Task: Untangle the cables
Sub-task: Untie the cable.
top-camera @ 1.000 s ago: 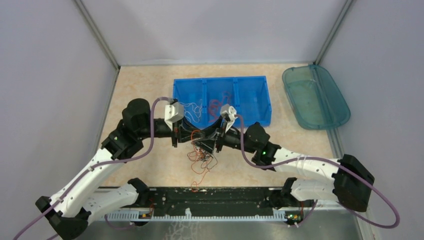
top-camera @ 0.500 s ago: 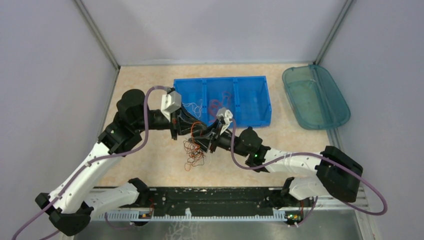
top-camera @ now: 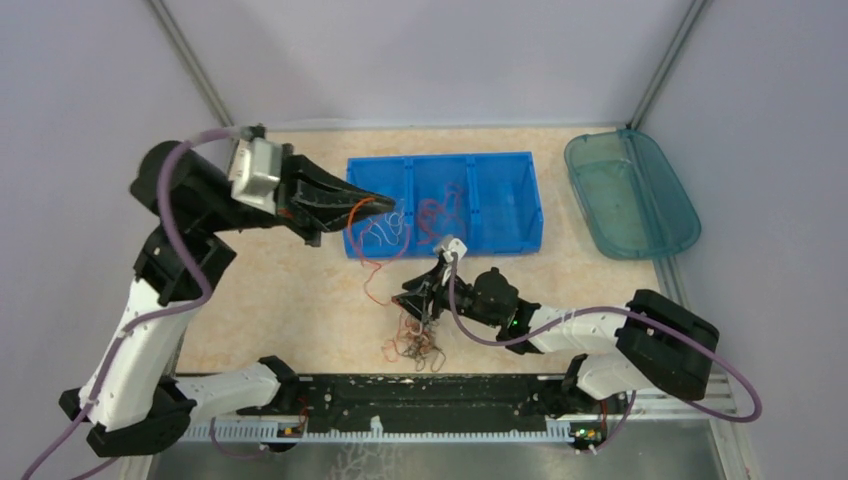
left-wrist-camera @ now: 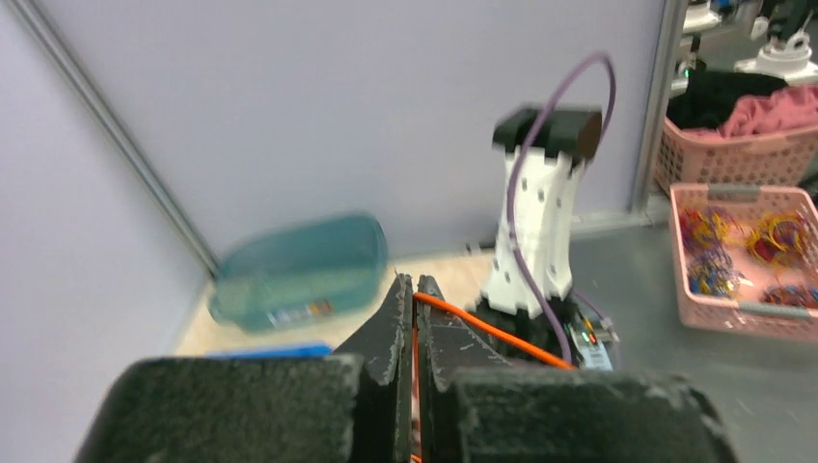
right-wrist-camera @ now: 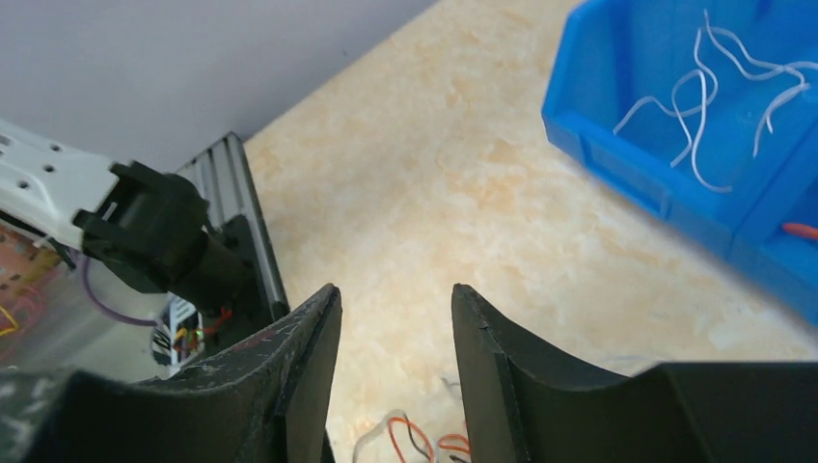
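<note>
A beige speckled tabletop (top-camera: 290, 300) sits boxed in by pale grey walls. At its far side stands a blue bin (top-camera: 505, 242).

The left gripper (top-camera: 383, 198) is clenched on a single red-orange wire (top-camera: 366, 262); the left wrist view shows the strand leaving the pressed-together fingers. A second ago this gripper was low and right beside the right one, over the bundle in front of the bin. Now it is raised and drawn back to the left, its tips above the bin's left compartment.

The right gripper (top-camera: 412, 298) has dropped toward the near edge. Its jaws stand apart over the tangle of cables (top-camera: 415, 340), with bare table showing between them (whether a finger pins any strand I cannot tell).

The tangle now lies nearer the arm bases, on the table between the bin and the rail. As I judge it, one strand is being teased out of the knot but is not yet free.

That strand's long axis runs from the left gripper's tips, at the far end, down and toward the near edge into the tangle, bowing slightly leftward. The tangle itself shows no clear axis.

White wires (top-camera: 385, 228) lie in the bin's left compartment and red ones (top-camera: 440, 212) in the middle.
</note>
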